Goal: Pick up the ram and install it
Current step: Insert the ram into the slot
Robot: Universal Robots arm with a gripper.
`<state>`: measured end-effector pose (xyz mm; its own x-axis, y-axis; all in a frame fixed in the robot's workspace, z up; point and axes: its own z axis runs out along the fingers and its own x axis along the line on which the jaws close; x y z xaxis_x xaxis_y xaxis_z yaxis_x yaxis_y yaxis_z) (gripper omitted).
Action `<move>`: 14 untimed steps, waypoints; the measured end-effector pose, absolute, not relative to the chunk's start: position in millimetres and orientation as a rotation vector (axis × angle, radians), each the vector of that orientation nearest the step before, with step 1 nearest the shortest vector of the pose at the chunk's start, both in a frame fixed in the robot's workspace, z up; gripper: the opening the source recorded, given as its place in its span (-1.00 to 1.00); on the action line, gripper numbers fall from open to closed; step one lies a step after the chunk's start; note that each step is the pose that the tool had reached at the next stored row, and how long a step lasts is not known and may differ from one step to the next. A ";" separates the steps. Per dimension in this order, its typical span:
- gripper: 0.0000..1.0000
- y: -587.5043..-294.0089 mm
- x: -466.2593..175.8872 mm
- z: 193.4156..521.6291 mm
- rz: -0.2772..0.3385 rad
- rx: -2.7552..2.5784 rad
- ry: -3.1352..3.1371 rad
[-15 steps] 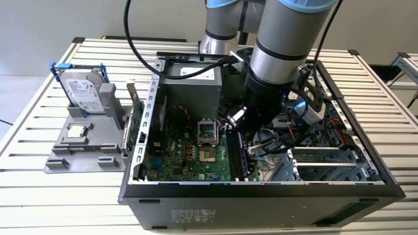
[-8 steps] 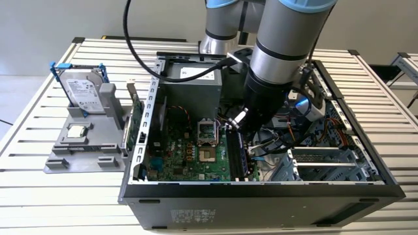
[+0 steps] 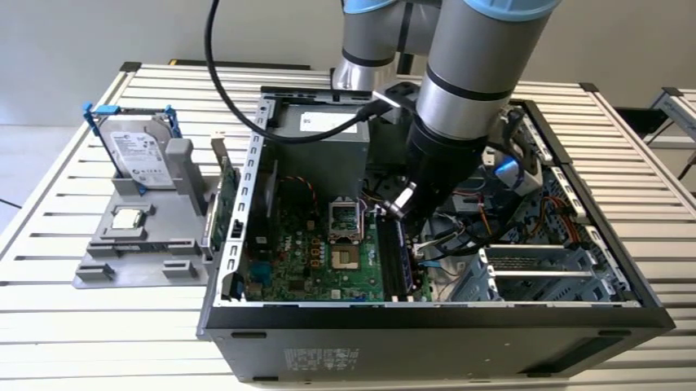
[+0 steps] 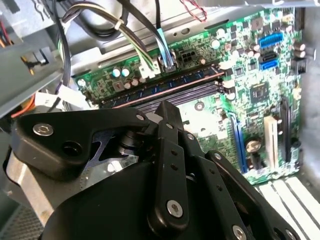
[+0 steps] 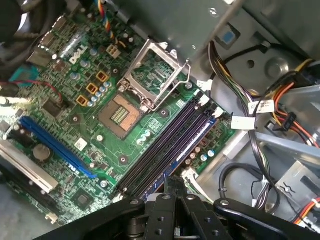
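While the gripper (image 3: 405,204) reaches into the open computer case (image 3: 435,314), the ram (image 5: 175,147) sits in the motherboard (image 5: 100,120) slot; finger state can't be told; labels unreadable.

dark ram (image 5: 176,145), seated in motherboard slot

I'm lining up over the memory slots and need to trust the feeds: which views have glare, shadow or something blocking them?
Exterior view: even light, but the arm hides part of the case interior. Second wrist view: the dark gripper body covers the lower half, and the motherboard beyond is well lit. First wrist view: memory slots clear, slight glare at a bright corner by the board's edge.
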<state>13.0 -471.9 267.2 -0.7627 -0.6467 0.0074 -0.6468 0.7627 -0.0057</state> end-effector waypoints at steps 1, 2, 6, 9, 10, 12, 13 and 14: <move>-1.00 -471.9 13.0 267.2 0.012 1.102 -2.937; -1.00 -471.9 13.0 267.2 0.013 1.124 -2.928; -1.00 -471.9 13.0 267.1 0.013 1.210 -2.894; -1.00 -471.9 13.0 267.1 0.013 1.275 -2.866; -1.00 -471.9 12.9 267.1 0.013 1.295 -2.857; -1.00 -471.9 13.0 267.1 0.013 1.339 -2.837; -1.00 -471.9 13.0 267.1 0.013 1.361 -2.827; -1.00 -471.9 13.0 267.1 0.013 1.383 -2.816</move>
<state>13.0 -471.9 267.1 -0.6116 -0.7911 0.0072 -0.7912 0.6116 -0.0056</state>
